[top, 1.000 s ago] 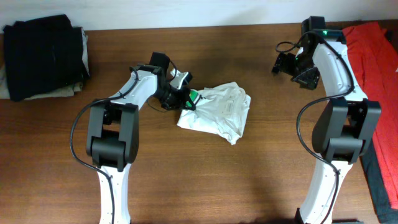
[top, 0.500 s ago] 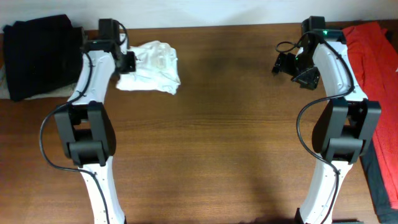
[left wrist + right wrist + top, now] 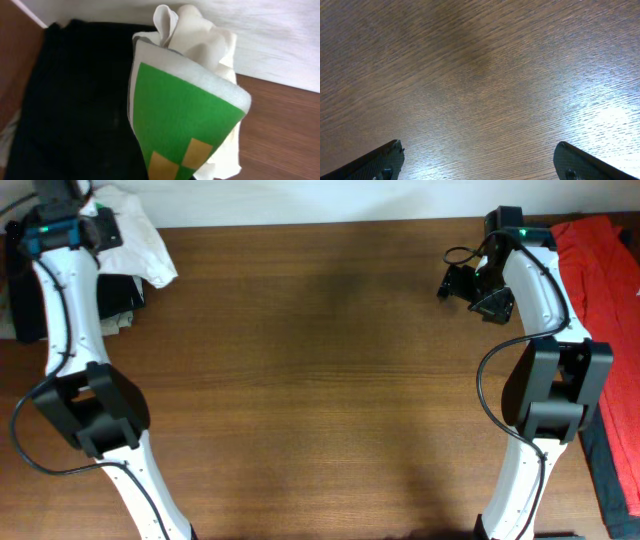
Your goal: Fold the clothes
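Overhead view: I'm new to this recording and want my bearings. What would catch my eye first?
The bunched white T-shirt at the far left corner stands out, gripped in the left pincer over the folded black clothes. Next comes the red garment along the right edge, bright against the brown table. The right pincer hangs open above the table at the far right.

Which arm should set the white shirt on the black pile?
Left: left gripper is shut on the white T-shirt over the folded black clothes; the right gripper hangs open far across the table.
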Tool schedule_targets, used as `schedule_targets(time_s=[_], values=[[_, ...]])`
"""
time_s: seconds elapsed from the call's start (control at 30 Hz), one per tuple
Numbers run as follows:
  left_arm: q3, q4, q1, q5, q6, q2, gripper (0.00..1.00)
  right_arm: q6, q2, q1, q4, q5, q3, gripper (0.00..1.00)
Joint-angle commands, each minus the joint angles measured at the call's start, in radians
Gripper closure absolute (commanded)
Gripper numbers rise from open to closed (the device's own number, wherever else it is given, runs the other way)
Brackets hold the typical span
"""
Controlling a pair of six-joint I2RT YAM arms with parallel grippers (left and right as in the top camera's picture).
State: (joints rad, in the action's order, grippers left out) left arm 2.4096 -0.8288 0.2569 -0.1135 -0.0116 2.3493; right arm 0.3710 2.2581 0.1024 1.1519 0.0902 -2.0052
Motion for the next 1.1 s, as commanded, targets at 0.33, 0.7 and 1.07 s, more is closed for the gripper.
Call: schedule_targets(time_s=[0.33,0.7,1.07], values=[[0.01,0.006,0.257,-0.014,0.038,0.058,0.85,0.012,-0.011,0.003,0.0,-0.01,0.003,0.01],[0.026,0.008,0.29,-0.014,0.046,0.08,0.24,0.012,-0.011,0.003,0.0,-0.01,0.003,0.01],[0.025,0.216,0.323,-0.015,0.113,0.277,0.94,0.012,-0.011,0.003,0.0,-0.01,0.003,0.01]])
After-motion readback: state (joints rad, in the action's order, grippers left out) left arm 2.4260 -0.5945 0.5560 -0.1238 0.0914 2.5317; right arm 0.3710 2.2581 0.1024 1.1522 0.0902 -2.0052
